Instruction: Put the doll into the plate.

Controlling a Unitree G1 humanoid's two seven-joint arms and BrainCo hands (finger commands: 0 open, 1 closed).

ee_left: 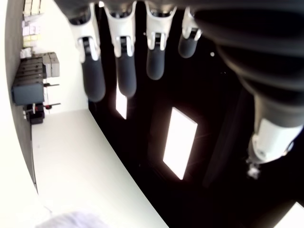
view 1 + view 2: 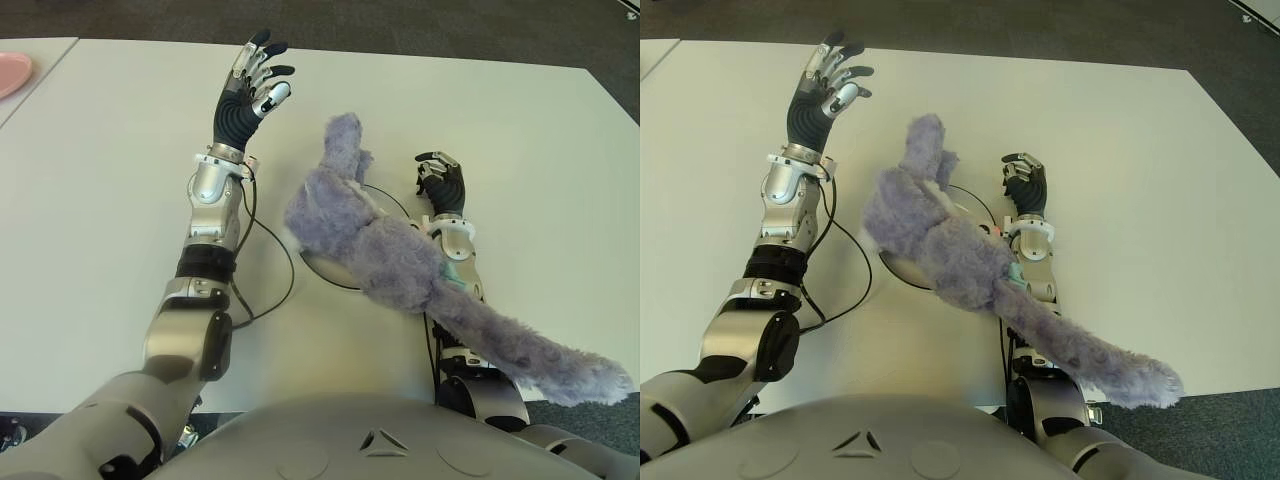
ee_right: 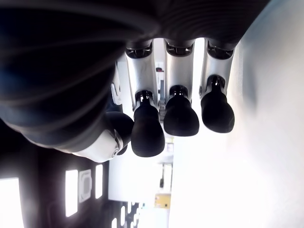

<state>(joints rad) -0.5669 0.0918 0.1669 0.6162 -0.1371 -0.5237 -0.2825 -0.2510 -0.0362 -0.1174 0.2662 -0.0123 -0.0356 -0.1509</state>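
A fluffy purple doll [image 2: 385,250] lies across a round white plate [image 2: 318,267] at the middle of the table. Its head end points away from me. Its long tail [image 2: 530,355] drapes over my right forearm and past the table's near edge. My left hand [image 2: 255,75] is held up to the left of and beyond the doll, fingers [image 1: 118,71] spread and holding nothing. A bit of the doll [image 1: 71,221] shows in the left wrist view. My right hand [image 2: 441,183] shows just right of the plate, fingers [image 3: 164,118] curled with nothing in them.
A pink dish [image 2: 10,72] sits on a neighbouring table at the far left. A black cable [image 2: 270,270] loops over the white table [image 2: 100,200] beside my left forearm. The table's right edge [image 2: 610,100] drops to dark floor.
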